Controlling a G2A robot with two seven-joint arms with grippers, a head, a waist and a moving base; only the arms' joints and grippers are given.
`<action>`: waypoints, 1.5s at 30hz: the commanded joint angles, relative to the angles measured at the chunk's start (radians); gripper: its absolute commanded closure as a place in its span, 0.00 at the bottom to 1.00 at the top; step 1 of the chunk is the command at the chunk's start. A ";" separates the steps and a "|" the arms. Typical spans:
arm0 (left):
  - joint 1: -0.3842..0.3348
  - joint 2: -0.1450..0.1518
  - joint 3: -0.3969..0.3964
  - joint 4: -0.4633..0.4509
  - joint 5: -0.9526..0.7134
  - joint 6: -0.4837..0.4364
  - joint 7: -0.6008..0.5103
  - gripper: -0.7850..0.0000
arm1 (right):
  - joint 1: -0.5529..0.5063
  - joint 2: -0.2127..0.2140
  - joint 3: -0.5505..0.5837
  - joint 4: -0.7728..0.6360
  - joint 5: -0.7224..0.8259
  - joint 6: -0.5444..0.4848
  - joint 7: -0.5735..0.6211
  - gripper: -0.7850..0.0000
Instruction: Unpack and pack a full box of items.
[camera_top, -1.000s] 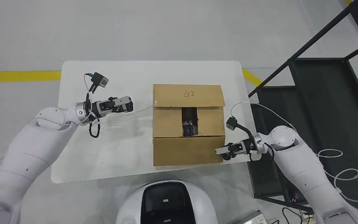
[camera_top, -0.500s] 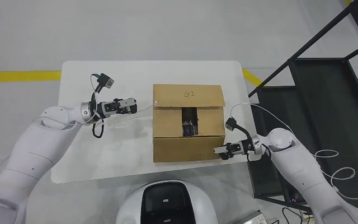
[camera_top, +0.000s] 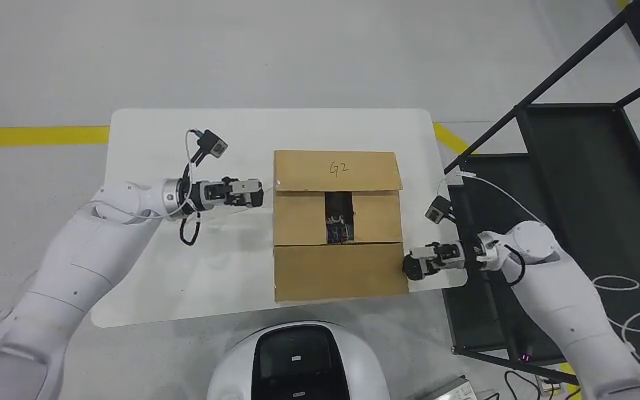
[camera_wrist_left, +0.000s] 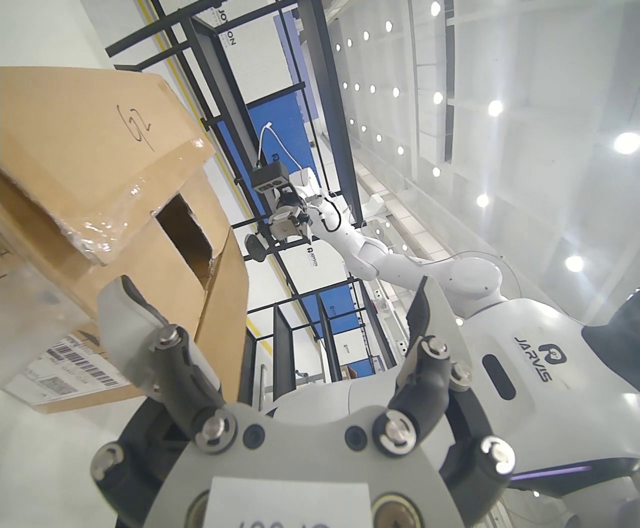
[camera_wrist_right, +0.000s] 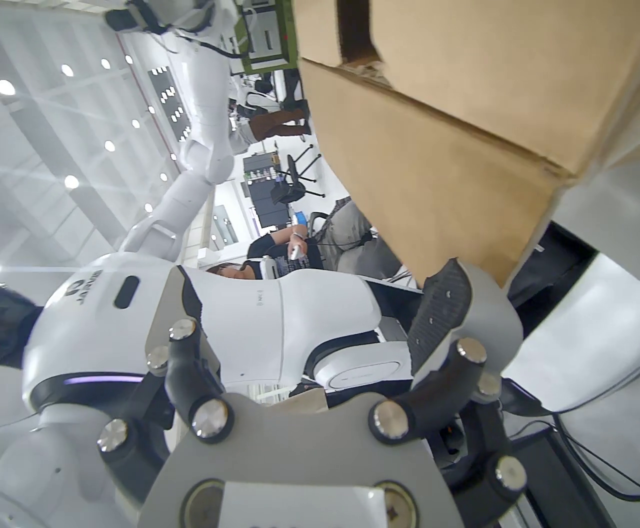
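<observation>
The left gripper, spread wide and empty, hangs just beside the left wall of the cardboard box. The right gripper, also spread and empty, sits at the box's near right corner. Flanking it like this probably readies them to open the mostly shut flaps. The box stands mid-worktop.

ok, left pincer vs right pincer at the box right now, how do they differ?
The left pincer sits beside the box's left side, toward the far flap; the right pincer sits by its near right corner. The left pincer is over the table; the right pincer is at the table's right edge. Both are open and hold nothing.
</observation>
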 joint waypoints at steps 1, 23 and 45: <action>0.000 -0.013 0.011 0.013 -0.016 0.020 -0.010 0.00 | -0.018 0.012 0.023 -0.007 0.056 -0.002 -0.002 0.00; -0.110 -0.228 0.110 0.381 -0.176 0.092 -0.096 0.00 | -0.006 0.059 0.061 0.098 0.223 -0.002 -0.002 0.00; -0.280 -0.426 0.146 0.602 -0.007 -0.092 0.151 0.00 | 0.040 0.033 0.058 0.148 0.208 -0.024 -0.024 0.00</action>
